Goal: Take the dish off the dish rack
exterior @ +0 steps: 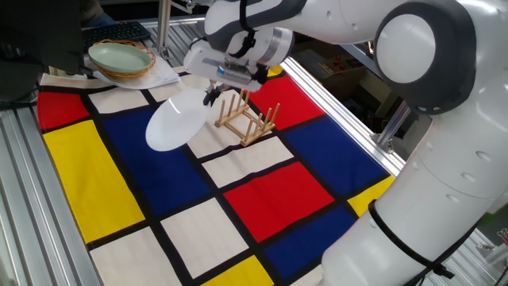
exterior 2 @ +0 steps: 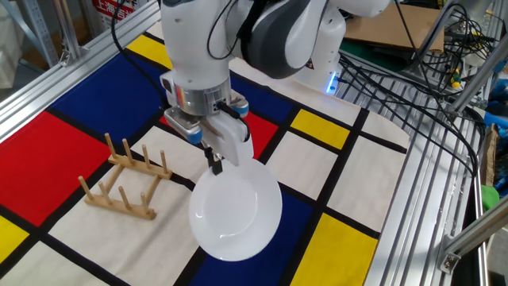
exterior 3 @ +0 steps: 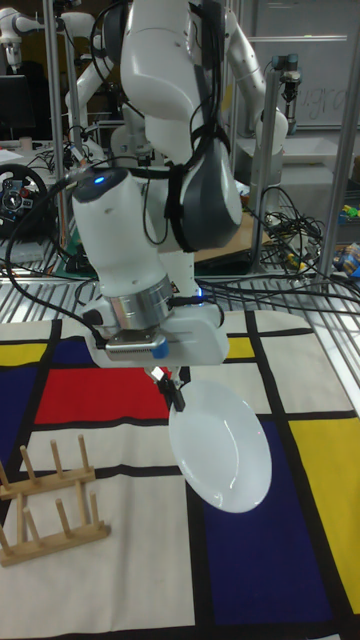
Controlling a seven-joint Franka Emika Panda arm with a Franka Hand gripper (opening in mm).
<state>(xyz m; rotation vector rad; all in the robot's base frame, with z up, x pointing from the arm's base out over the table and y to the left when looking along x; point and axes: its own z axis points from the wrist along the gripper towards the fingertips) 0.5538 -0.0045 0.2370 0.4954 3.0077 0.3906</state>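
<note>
Gripper: the two-finger gripper pinched the top rim of the plain glossy white round plate, fingers closed on its edge.
Plate: hung tilted below the gripper, clear of the cloth, hollow face turned up and outward in the other fixed view; over a blue panel and the white one next to it in the tall fixed view.
Rack: the small light-wood rack of upright dowel pegs stood empty on a white panel, beside the plate but apart from it; no peg touched the rim in any view.
Surroundings: a pale green dish in a wicker basket sat at the far corner, well apart.
Step in hand: by my reading, the lift-off was done and the carry away from the rack was under way.
Next move: likely lower the plate onto a free part of the chequered cloth, flattening the tilt so the low edge does not strike first, then release.
Risk: thin rim grip; a glossy plate could swing or slip.
</note>
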